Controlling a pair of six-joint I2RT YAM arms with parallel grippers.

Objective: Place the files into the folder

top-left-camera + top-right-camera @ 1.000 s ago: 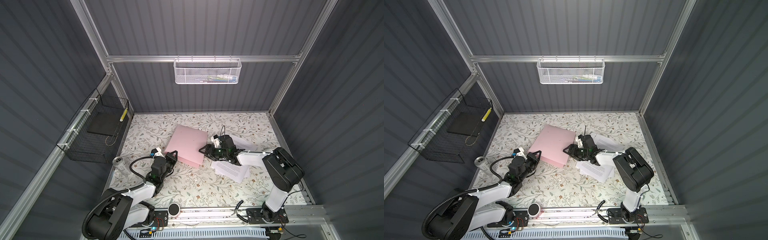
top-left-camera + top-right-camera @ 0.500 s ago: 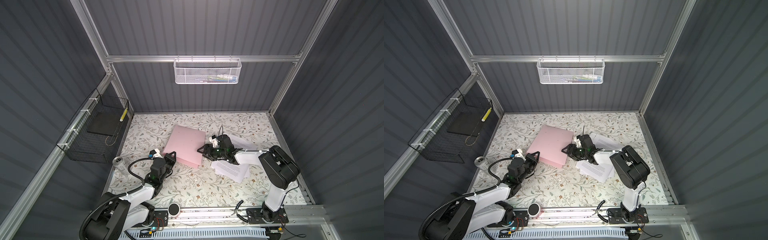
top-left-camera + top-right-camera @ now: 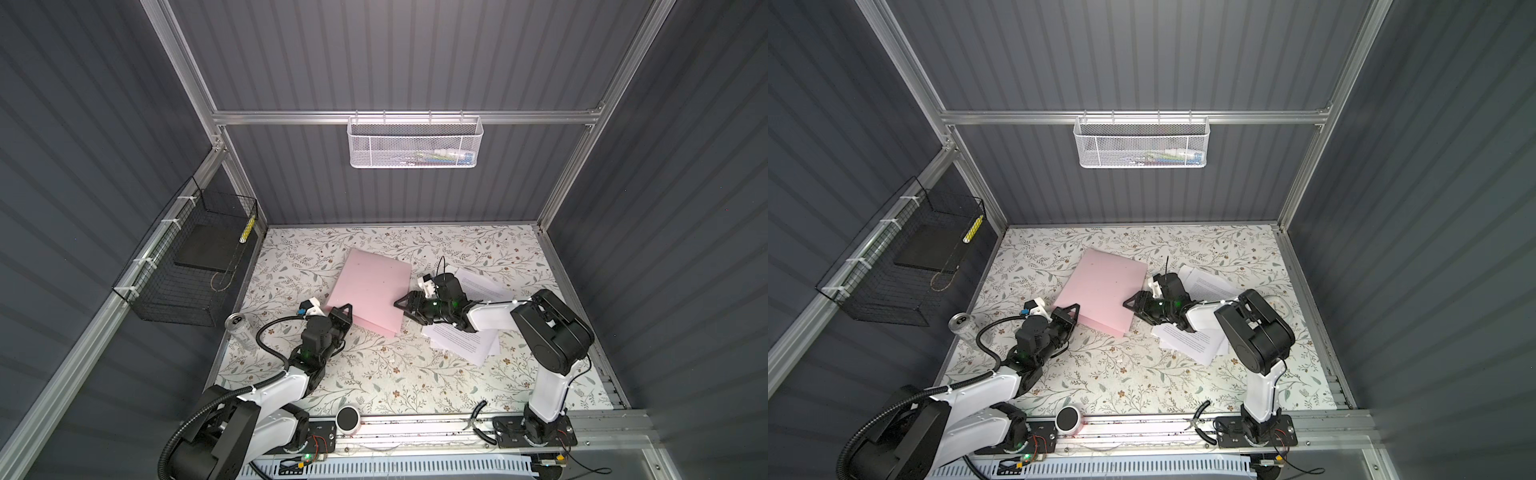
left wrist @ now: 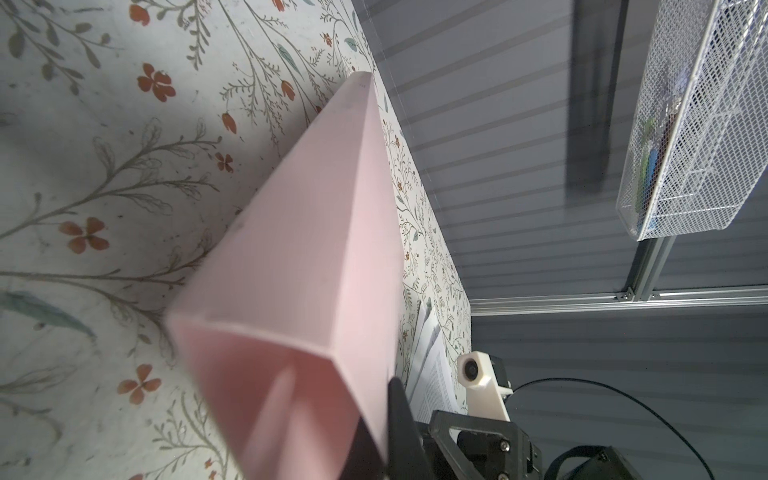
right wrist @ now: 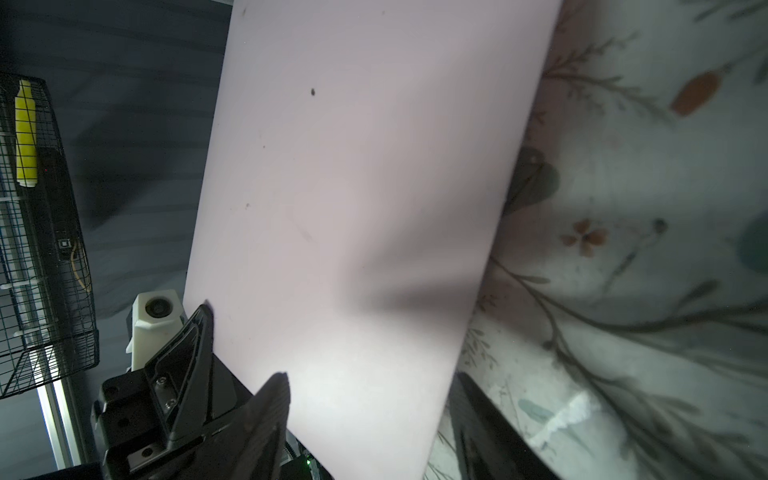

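Spreading across the lower half of both top views, the floral table (image 3: 374, 374) carries the folder (image 3: 370, 286) at its middle, lying slantwise, and the files (image 3: 461, 343) fanned out just right of it, partly hidden under the right arm (image 3: 490, 318). All the files I can see lie outside the folder, so I judge the work to be at the opening step: the cover has to come up before any sheet can slide in. That would explain why both arms meet the folder from opposite sides. The left gripper (image 3: 344, 309) sits at the folder's lower-left corner, jaws pinched shut on the top cover (image 4: 307, 232); the left wrist view shows that cover raised off the rest of the folder, a wedge-shaped mouth gaping toward the bottom of the frame. The right gripper (image 3: 404, 311) reaches in at the folder's right edge, jaws spread apart. In the right wrist view the cover's free edge runs between them: one finger (image 5: 272, 399) lies over the pink face at lower centre, the other (image 5: 478, 419) shows dark beyond the edge at lower right, on the table side. Neither looks pressed against the cover, though blur keeps me from being sure
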